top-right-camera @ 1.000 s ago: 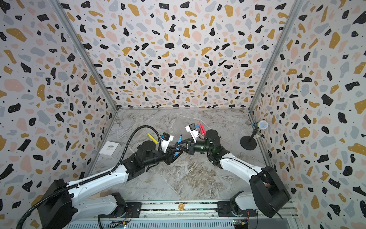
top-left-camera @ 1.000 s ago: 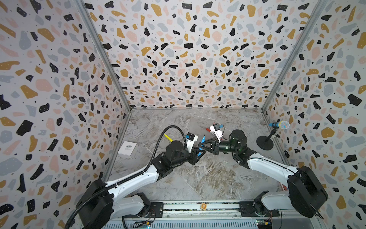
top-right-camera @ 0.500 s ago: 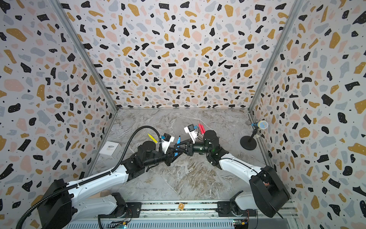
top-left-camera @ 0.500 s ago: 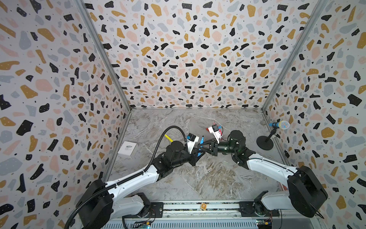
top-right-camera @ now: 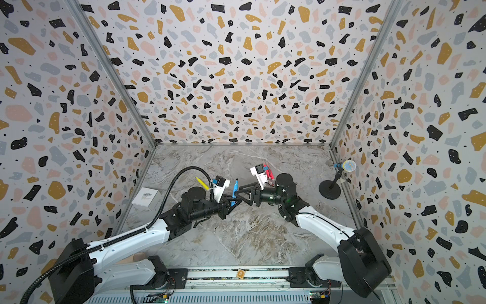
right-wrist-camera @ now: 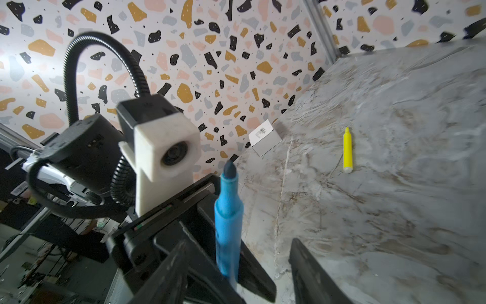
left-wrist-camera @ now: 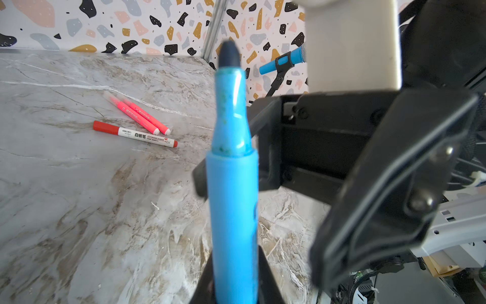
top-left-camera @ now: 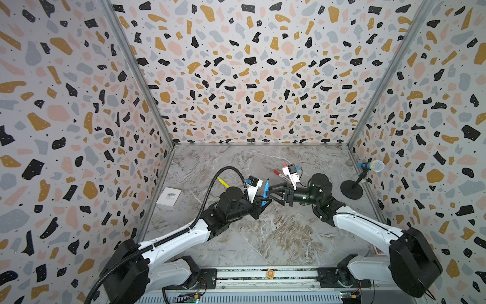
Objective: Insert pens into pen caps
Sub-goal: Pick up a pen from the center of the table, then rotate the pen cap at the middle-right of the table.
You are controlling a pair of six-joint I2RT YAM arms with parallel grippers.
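The blue pen point(left-wrist-camera: 232, 210), clenched in left fingers point(left-wrist-camera: 271, 287), stands between spread right fingers point(right-wrist-camera: 310, 271).

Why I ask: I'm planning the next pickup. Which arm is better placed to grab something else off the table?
Right. The right gripper stands open and empty, while the left gripper is shut on the blue pen.

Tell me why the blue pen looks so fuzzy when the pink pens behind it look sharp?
Left wrist view: the light blue plastic marker sits very near the lens, so it is out of focus, while the two bright pink pens farther off look crisp. Right wrist view: the marker is soft too; the slim yellow pen looks clearer.
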